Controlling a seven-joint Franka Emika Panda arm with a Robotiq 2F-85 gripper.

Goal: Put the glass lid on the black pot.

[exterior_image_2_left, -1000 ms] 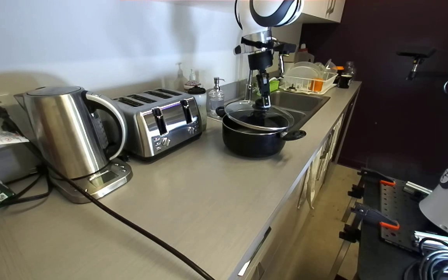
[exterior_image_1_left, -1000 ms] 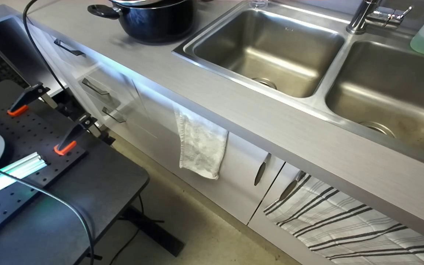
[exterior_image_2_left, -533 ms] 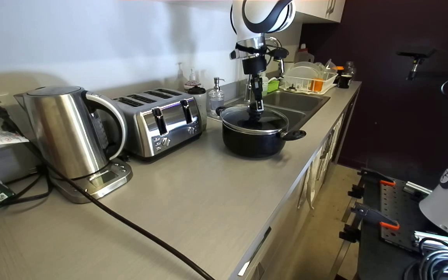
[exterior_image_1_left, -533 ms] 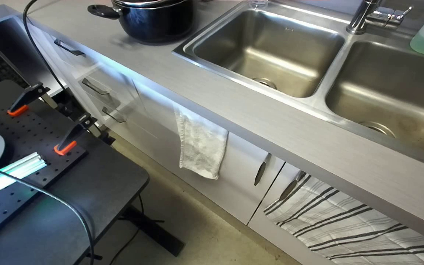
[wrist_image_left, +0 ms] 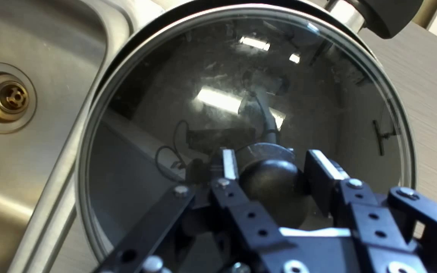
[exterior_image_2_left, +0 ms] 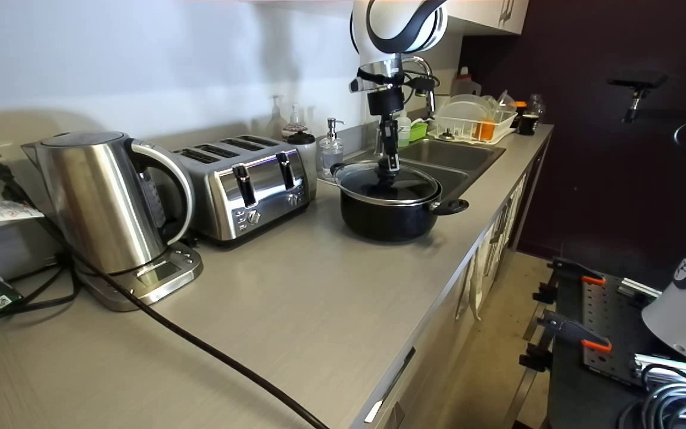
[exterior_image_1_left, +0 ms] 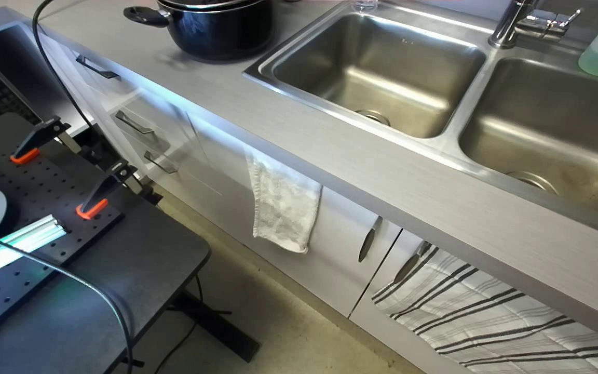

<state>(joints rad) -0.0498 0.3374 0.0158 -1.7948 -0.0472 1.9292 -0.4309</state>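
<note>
The glass lid [exterior_image_2_left: 358, 186] lies over the mouth of the black pot [exterior_image_2_left: 386, 221], roughly level. Its rim reaches slightly past the pot's edge on the toaster side. In the wrist view the lid [wrist_image_left: 157, 113] nearly fills the pot's outline, with a dark crescent of pot on the sink side; the pot handle [wrist_image_left: 389, 15] is at top right. My gripper [exterior_image_2_left: 392, 167] points down at the lid's centre. In the wrist view its fingers [wrist_image_left: 273, 167] are open on either side of the dark knob. An exterior view shows only part of the pot [exterior_image_1_left: 221, 32] and lid [exterior_image_1_left: 200, 4].
A steel sink [exterior_image_1_left: 366, 78] adjoins the pot. A toaster [exterior_image_2_left: 248, 185], a kettle [exterior_image_2_left: 99, 202] and a soap dispenser [exterior_image_2_left: 331, 149] stand along the wall. A black cable [exterior_image_2_left: 200, 345] crosses the counter [exterior_image_2_left: 295, 298]. A dish rack [exterior_image_2_left: 480, 122] stands beyond the sink.
The lid was tilted and shifted toward the sink a second ago. It came down level onto the pot with my gripper, then slid slightly toward the toaster. The pot has not moved.
</note>
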